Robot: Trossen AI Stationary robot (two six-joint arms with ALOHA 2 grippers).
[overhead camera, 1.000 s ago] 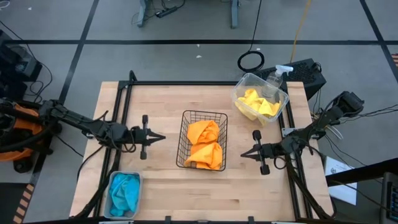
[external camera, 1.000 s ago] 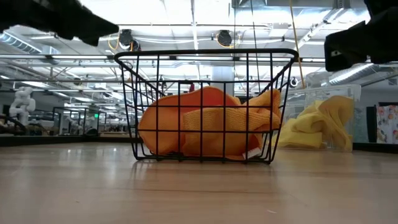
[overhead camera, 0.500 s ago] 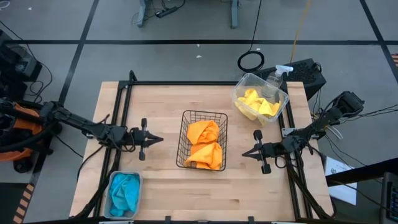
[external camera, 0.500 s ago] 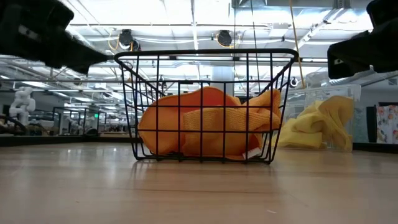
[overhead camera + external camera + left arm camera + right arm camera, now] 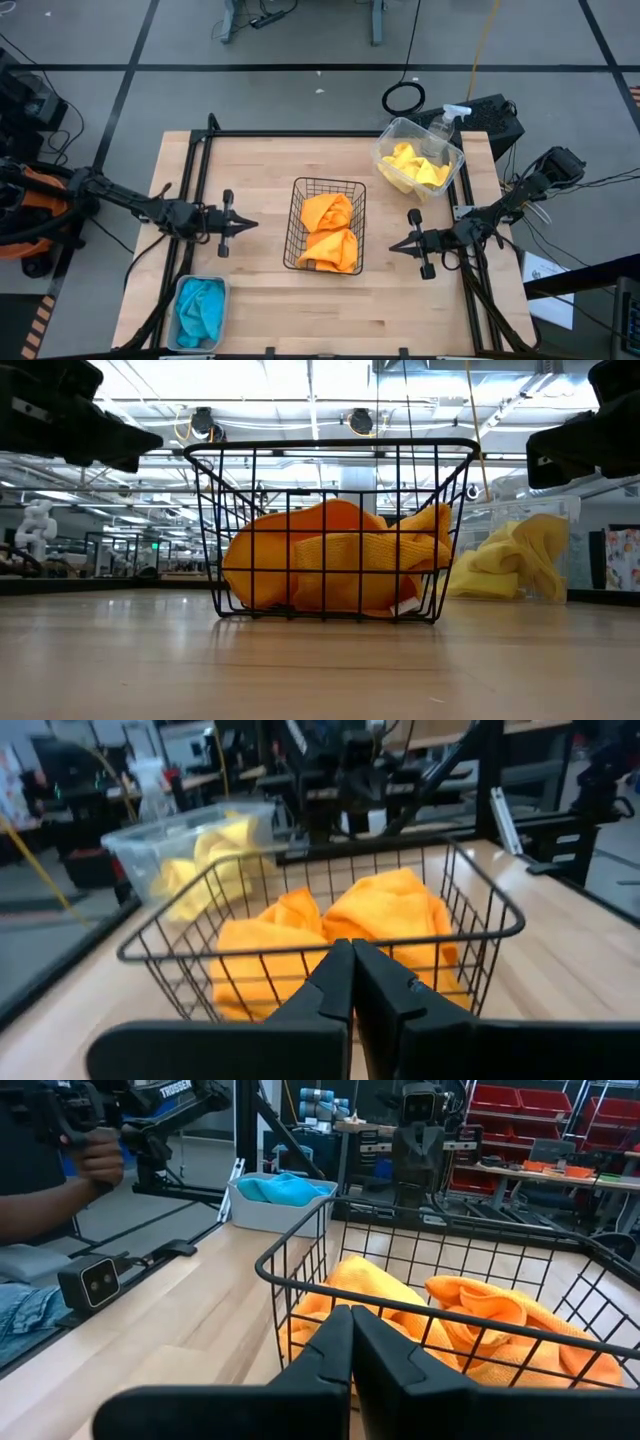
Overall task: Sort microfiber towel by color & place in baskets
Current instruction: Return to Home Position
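Observation:
Two orange towels (image 5: 328, 234) lie in the black wire basket (image 5: 299, 200) at the table's middle. Yellow towels (image 5: 413, 167) fill the clear tub (image 5: 452, 152) at the far right. A teal towel (image 5: 200, 309) lies in the pale tray (image 5: 180, 285) at the near left. My left gripper (image 5: 253, 225) hangs shut to the left of the wire basket, pointing level at it. My right gripper (image 5: 391, 248) hangs shut to the basket's right, also level and pointing at it. Both hold nothing.
A clear spray bottle (image 5: 447, 122) stands behind the tub at the table's far right corner. A black frame rail (image 5: 196, 170) runs along the table's left and far sides. A person's hand (image 5: 98, 1155) shows beyond the table in the right wrist view.
My left gripper has drawn back toward the table's left edge, away from the wire basket, and sunk a little, staying shut. The towels and baskets have kept still.

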